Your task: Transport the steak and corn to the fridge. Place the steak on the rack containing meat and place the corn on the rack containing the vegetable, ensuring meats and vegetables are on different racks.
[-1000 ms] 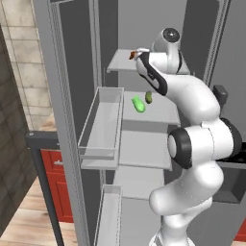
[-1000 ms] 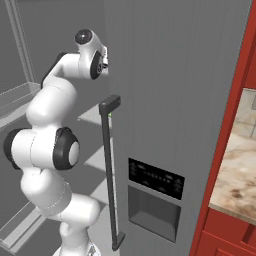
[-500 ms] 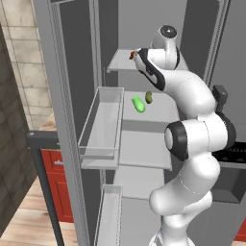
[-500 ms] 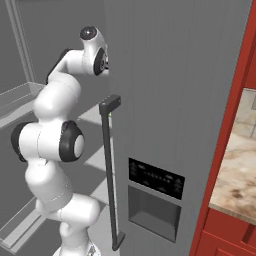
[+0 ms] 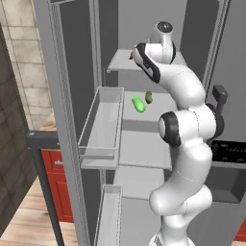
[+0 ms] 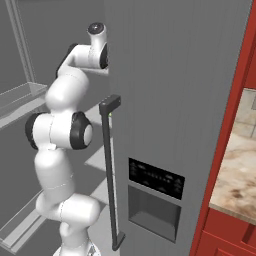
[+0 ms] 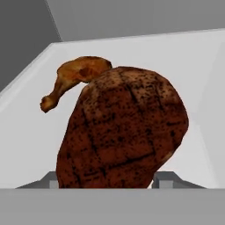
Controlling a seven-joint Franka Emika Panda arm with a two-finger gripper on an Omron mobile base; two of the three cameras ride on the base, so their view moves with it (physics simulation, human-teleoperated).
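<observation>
One item is mid-delivery: the pincer (image 7: 105, 181) is clamped on the steak (image 7: 123, 127), held over the top fridge (image 6: 180, 75) rack (image 5: 120, 65) just before a drumstick (image 7: 74, 77). Next, I'd judge, lower and release beside the drumstick.

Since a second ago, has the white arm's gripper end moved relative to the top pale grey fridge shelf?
Yes. In the left base view the gripper has reached further left over the top shelf, deeper into the fridge, holding the dark reddish-brown steak beside the tan drumstick.
</observation>
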